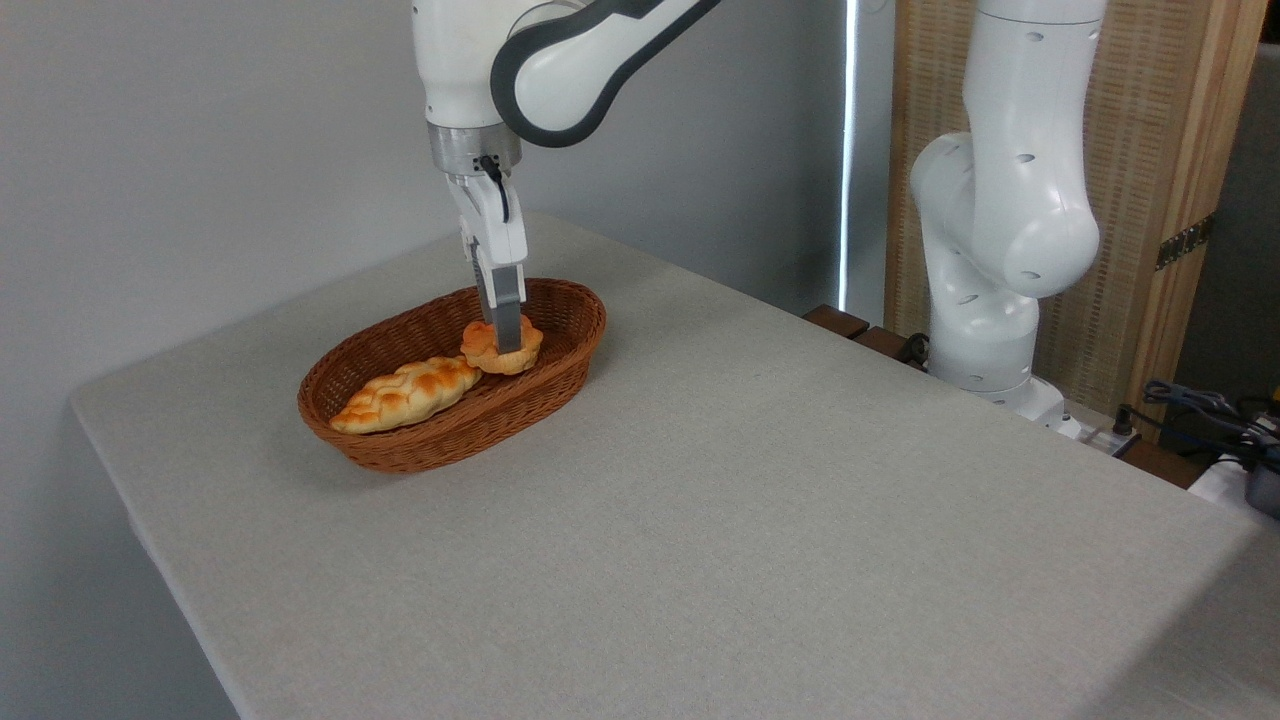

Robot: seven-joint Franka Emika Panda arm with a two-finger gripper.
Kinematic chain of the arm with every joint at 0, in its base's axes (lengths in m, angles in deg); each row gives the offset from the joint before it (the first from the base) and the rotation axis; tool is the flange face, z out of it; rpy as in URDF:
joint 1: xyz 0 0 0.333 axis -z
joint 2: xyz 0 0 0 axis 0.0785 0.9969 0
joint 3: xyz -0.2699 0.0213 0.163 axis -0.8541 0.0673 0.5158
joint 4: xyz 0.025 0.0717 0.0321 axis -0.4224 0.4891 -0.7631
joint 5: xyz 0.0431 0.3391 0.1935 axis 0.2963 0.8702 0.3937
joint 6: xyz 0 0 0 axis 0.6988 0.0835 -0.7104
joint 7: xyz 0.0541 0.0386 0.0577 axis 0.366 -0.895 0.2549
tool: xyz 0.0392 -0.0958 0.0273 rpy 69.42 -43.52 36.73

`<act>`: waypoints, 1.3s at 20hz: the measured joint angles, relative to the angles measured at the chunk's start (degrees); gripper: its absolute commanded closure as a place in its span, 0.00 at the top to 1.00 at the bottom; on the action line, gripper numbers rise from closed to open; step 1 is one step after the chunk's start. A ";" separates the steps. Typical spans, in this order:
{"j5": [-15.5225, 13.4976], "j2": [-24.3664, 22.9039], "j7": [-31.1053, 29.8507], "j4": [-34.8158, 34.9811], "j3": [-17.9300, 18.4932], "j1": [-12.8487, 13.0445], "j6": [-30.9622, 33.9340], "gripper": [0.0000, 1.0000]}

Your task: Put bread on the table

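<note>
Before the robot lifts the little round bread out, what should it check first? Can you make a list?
1. Gripper down at the bread: ok, the visible finger sits right against the bun.
2. Fingers shut on the bread: cannot tell, one finger hides the other.
3. Right bread chosen: ok, it is at the round bun, not the braided loaf.
4. Loaf out of the way: not ok, it appears to touch the bun.
5. Bread still in the basket: ok.
6. Free spot on the table: ok, bare cloth beside the basket.
</note>
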 measured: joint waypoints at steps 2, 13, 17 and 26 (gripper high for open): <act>0.00 0.00 0.00 0.00 0.00 0.00 0.00 0.43; 0.00 -0.24 0.00 -0.12 0.07 -0.33 -0.02 0.42; 0.00 -0.63 0.00 -0.25 0.38 -0.53 0.04 0.39; 2.17 -1.59 0.00 -6.01 3.27 -0.97 8.49 0.39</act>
